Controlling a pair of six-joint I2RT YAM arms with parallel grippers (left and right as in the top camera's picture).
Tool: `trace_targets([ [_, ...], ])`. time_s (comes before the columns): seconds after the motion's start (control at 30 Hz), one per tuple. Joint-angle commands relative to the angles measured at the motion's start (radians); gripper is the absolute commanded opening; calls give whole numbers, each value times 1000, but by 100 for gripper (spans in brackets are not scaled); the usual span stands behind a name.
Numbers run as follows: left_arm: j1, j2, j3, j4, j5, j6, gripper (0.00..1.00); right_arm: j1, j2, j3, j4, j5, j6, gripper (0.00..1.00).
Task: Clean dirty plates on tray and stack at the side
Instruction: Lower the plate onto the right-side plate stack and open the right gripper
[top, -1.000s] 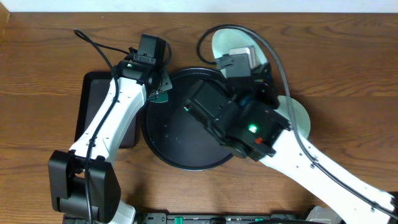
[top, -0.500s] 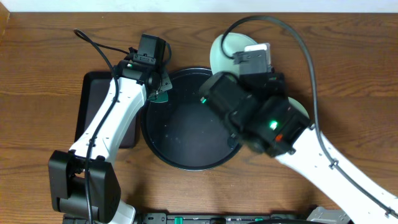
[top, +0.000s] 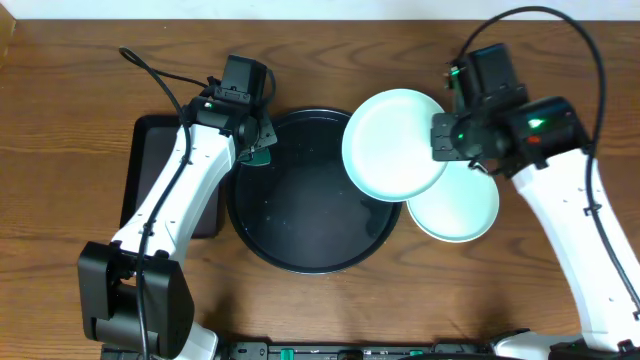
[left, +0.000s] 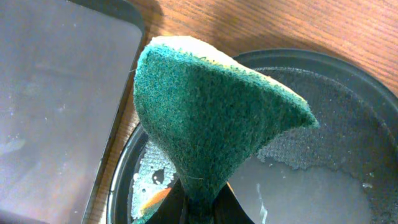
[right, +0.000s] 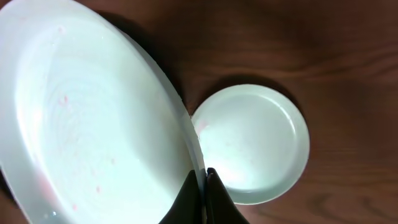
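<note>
Overhead: right claw (top: 447, 140) clamped on rim of 1 blue-green plate (top: 395, 145), carried over round tray (top: 300, 220) edge, judged bound for second plate (top: 460, 210) on bench (top: 80, 60). Left claw (top: 260, 142) pinching green sponge (top: 258, 155) at tray rim, out of the way.
Left wrist: sponge folded, ready for wiping.
Right wrist: faint pinkish flecks on held plate; nothing between the 2 plates.

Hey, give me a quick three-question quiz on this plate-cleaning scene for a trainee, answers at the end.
1. True or false: the left gripper is shut on a green sponge.
2. The right gripper grips the raised plate by: A its rim, B its centre, C its underside.
3. Where does the second plate lie relative to the round tray?
Key: 1 true; 2 A; 3 on the table, right of it.
</note>
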Motion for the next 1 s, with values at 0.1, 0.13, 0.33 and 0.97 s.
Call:
trace_targets([
  [0.1,3,0,-2,-14,-1,3,8,-202,-14,-44,4,-282,-112,1],
  [0.13,3,0,-2,-13,-1,3,8,-234,-14,-66,8,-288,-112,1],
  [0.33,3,0,-2,-13,-1,3,8,-442,-14,-278,99,-336,-114,1],
  [0.97,87,-24,61,-103,-1,199,8,-562,-12,-696,435,-247,-69,6],
])
